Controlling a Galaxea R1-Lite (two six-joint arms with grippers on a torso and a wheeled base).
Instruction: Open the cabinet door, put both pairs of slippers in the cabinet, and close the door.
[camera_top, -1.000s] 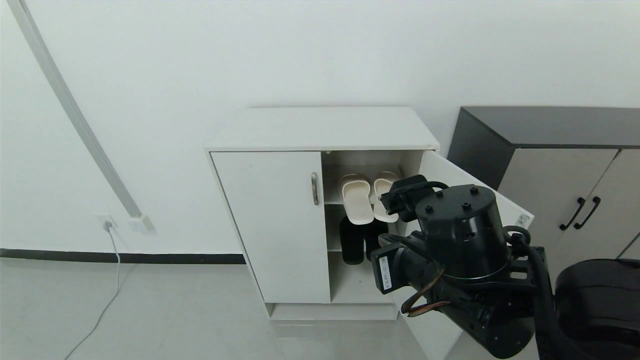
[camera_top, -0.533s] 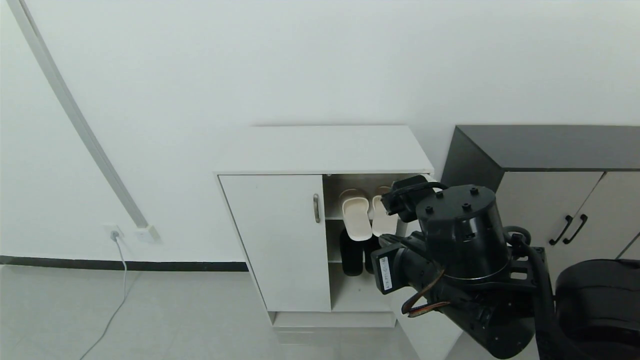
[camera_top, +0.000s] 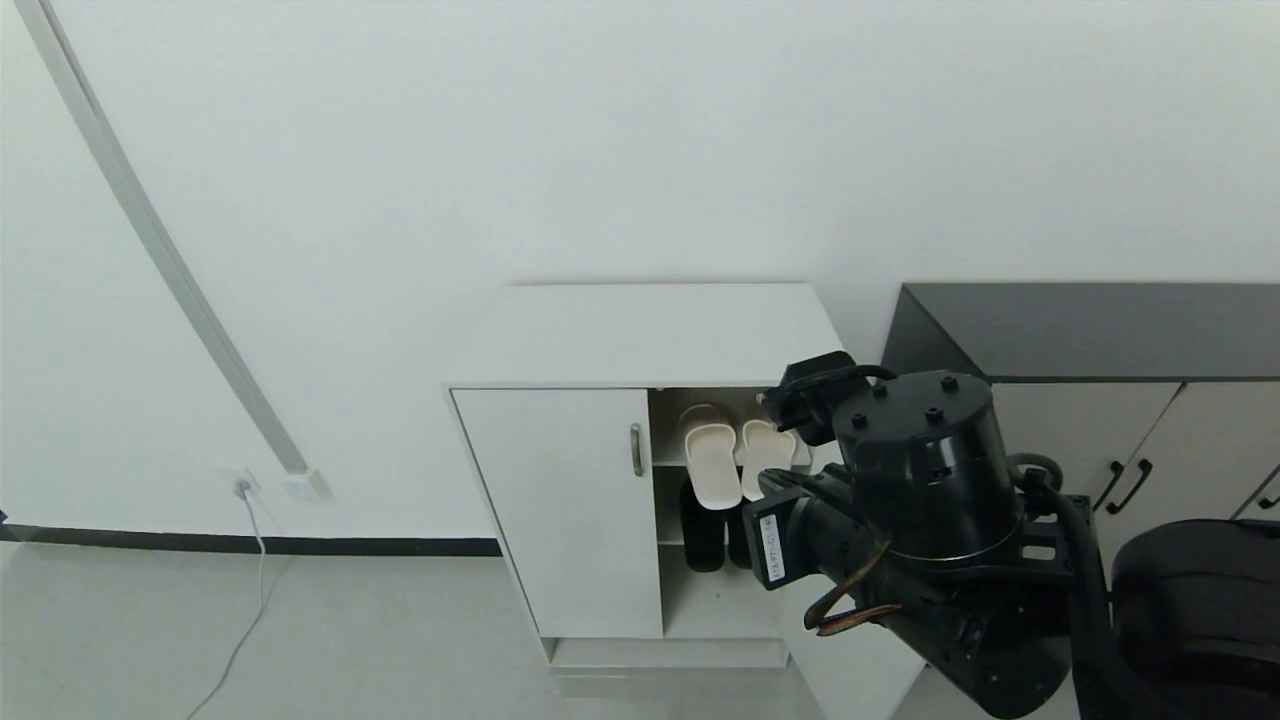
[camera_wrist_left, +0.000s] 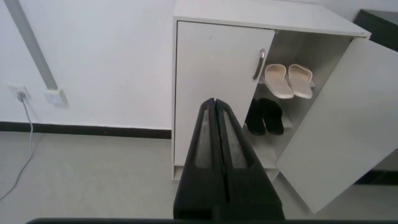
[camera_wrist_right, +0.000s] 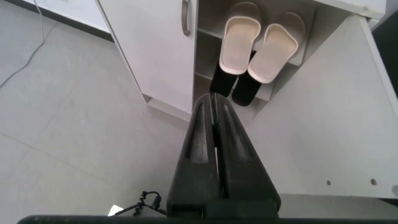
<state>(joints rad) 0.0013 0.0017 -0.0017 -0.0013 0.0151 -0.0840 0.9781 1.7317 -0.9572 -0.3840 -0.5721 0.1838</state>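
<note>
Change: head camera has drawn back from the white cabinet (camera_top: 640, 330), which now looks smaller and lower in that view; both pairs of slippers lie as they did, and the right arm holds the same place in the view.
Cream slippers (camera_top: 712, 462): side by side on the upper shelf (camera_wrist_left: 281, 98) of the right compartment, with one end overhanging the shelf's front edge.
Black slippers (camera_wrist_left: 265, 116): on the shelf just below, side by side.
Right door (camera_wrist_left: 336, 124): swung wide, inner face toward the compartment, free edge nearest the robot.
Left door (camera_top: 560, 500): shut, its metal handle (camera_top: 636, 450) next to the open side.
Left claw (camera_wrist_left: 216, 104): fingers pressed together, holding nothing, well back from the cabinet and above the floor.
Right claw (camera_wrist_right: 214, 99): fingers together, empty, pointing at the open compartment.
Stage: both pairs look stowed, so closing the door is likely what remains.
Handling: the door is probably a stiff, light board that swings freely on its hinges. It needs no grip, only a steady push on the outer face near the free edge, away from the hinge side.
Risk: the overhanging cream ends may catch the door, and a smooth panel could let the claw slide.
</note>
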